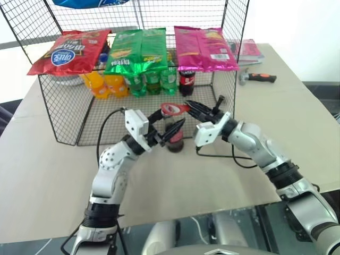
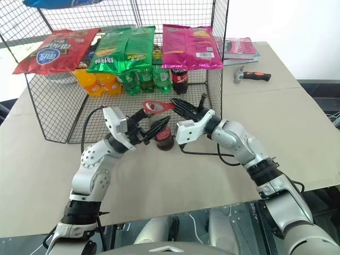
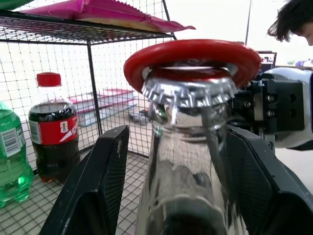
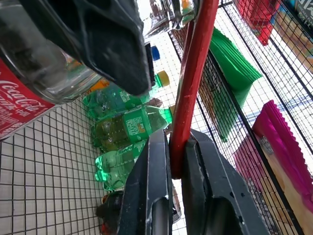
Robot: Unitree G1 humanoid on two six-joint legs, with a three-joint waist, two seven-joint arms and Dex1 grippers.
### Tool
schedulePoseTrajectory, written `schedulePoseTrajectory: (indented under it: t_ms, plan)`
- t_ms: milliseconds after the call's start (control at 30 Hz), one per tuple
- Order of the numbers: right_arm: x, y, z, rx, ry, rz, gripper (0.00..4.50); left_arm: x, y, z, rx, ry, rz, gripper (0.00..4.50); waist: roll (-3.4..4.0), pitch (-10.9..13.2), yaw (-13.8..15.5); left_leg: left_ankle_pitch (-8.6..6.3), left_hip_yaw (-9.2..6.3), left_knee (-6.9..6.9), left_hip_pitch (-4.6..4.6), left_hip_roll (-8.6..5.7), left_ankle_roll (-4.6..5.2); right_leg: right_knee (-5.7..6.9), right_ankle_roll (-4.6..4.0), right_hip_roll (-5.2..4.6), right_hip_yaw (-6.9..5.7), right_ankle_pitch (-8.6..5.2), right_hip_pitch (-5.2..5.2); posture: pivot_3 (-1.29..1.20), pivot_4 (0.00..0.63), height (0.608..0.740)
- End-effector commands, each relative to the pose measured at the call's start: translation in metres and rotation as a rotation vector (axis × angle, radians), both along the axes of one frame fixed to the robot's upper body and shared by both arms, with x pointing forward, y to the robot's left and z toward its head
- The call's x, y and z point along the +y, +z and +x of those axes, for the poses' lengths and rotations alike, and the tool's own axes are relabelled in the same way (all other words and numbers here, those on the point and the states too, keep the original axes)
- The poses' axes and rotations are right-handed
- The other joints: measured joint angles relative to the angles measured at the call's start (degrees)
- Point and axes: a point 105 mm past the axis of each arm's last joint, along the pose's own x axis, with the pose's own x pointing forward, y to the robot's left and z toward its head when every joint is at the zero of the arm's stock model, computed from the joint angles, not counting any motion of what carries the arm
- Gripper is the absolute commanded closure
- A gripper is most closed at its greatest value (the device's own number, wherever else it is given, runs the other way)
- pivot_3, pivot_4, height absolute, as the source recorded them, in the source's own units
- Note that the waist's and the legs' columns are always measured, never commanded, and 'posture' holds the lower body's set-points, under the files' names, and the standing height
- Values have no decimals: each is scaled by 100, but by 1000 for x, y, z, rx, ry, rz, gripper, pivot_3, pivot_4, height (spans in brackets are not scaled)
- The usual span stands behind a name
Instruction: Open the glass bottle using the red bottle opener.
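The glass bottle [image 1: 175, 141] stands upright on the table just in front of the wire rack, with dark liquid and a red label. My left gripper [image 1: 171, 120] reaches in from the left and is part open around its neck; in the left wrist view the black fingers [image 3: 95, 191] flank the clear neck [image 3: 186, 186]. The red bottle opener [image 1: 172, 109] lies level over the bottle's top, and its ring head [image 3: 190, 51] sits over the crimped cap [image 3: 188, 90]. From the right, my right gripper [image 1: 189, 105] is shut on the opener's narrow handle [image 4: 193, 73].
The wire rack [image 1: 64, 114] behind the bottle carries chip bags [image 1: 136, 50] on top and orange, green and dark soda bottles [image 1: 151, 82] inside. An orange-handled hammer [image 1: 257, 77] and books [image 1: 247, 50] lie at the back right. A person's hair [image 3: 293, 19] shows beyond the table.
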Motion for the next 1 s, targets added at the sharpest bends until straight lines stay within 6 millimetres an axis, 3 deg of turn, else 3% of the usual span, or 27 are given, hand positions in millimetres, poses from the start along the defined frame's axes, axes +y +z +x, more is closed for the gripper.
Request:
schedulePoseTrajectory:
  t_ms: [33,400,533,700,1000]
  plan:
    - [-4,-18,3,38,-20,-70,4500,2,14,-9,-43,-11,-8,1547,0,0,0,0,0,0,0,0,0,0,0,0,0,0,0,0,150,740]
    - [-3,-18,3,40,-18,-64,4500,6,16,-11,-14,-18,-5,1547,1,1,0,0,-1,0,-1,0,0,0,-13,0,-1,-8,-1,0,150,740]
    - [-3,-18,3,40,-17,-60,4500,6,16,-13,-9,-19,-2,3061,0,1,0,0,0,0,-1,0,-1,0,-14,-1,0,-8,0,0,150,740]
    - [-3,-18,3,43,-20,-55,4500,5,18,-14,-8,-32,-1,3414,0,1,0,0,-1,1,0,0,0,1,-16,-1,-1,-9,0,0,150,740]
    - [-4,-17,3,45,-23,-42,4500,7,5,-19,24,-23,37,3429,1,1,-5,0,0,0,0,0,-1,1,-17,0,0,-10,0,0,150,740]
